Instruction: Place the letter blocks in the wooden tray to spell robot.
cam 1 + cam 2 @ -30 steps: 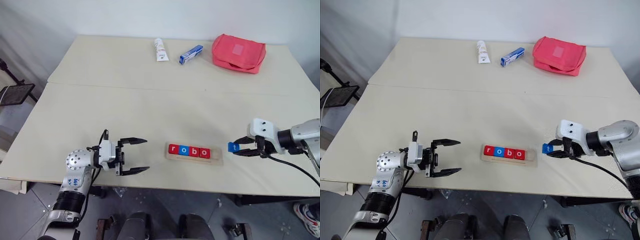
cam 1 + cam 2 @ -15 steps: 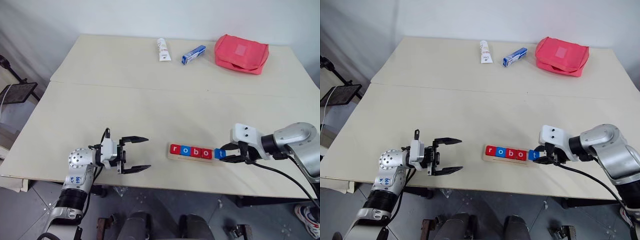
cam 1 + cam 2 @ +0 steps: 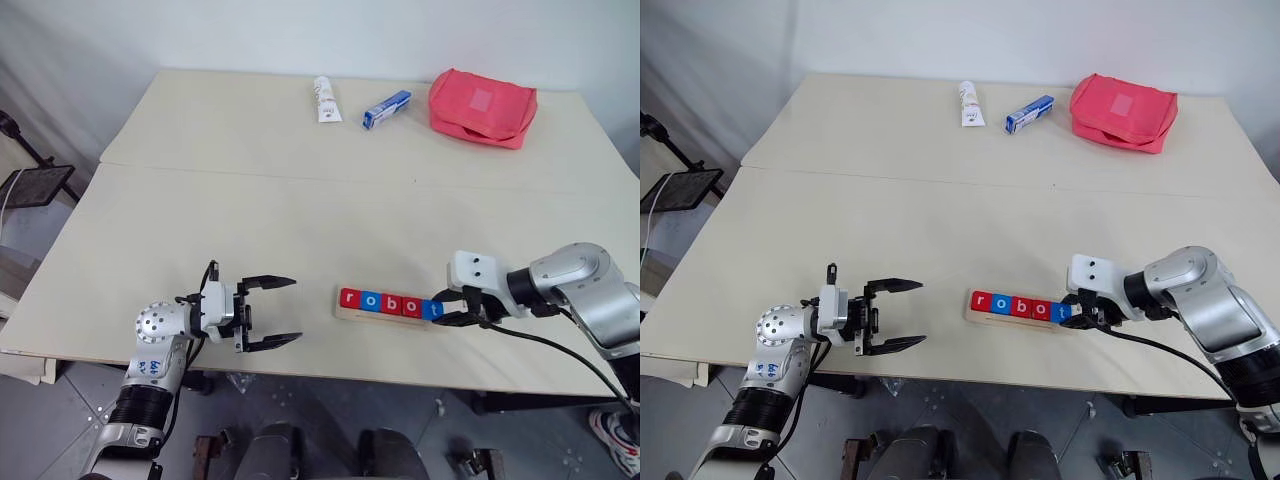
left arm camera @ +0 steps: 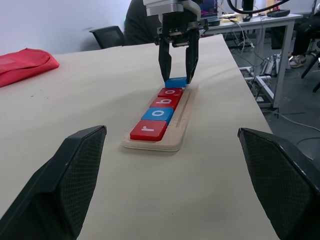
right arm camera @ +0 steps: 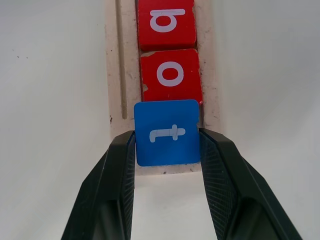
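- Right wrist view shows the right gripper [image 5: 167,145] grasping the blue "t" block [image 5: 167,132]: one black finger presses on each of two opposite side edges, and the letter face stays free on top.
- The block sits over the free end of the wooden tray [image 3: 388,316], in the lower middle of the left eye view. It looks to touch the red "o" block [image 5: 171,74]; I cannot tell if it lies fully flat in the groove.
- The other letter blocks [image 3: 380,301], r, o, b, o, already stand in one row in the tray.
- The tile looks small, light and stiff, with smooth painted faces, so I judge it can slip or tip if the grip is on a corner. The flat side edges, as held now, seem the best place.
- The tray looks light also; a sideways push could probably slide it on the table [image 3: 300,220].
- The left gripper [image 3: 270,313], lower left of the left eye view, is spread wide and holds nothing.
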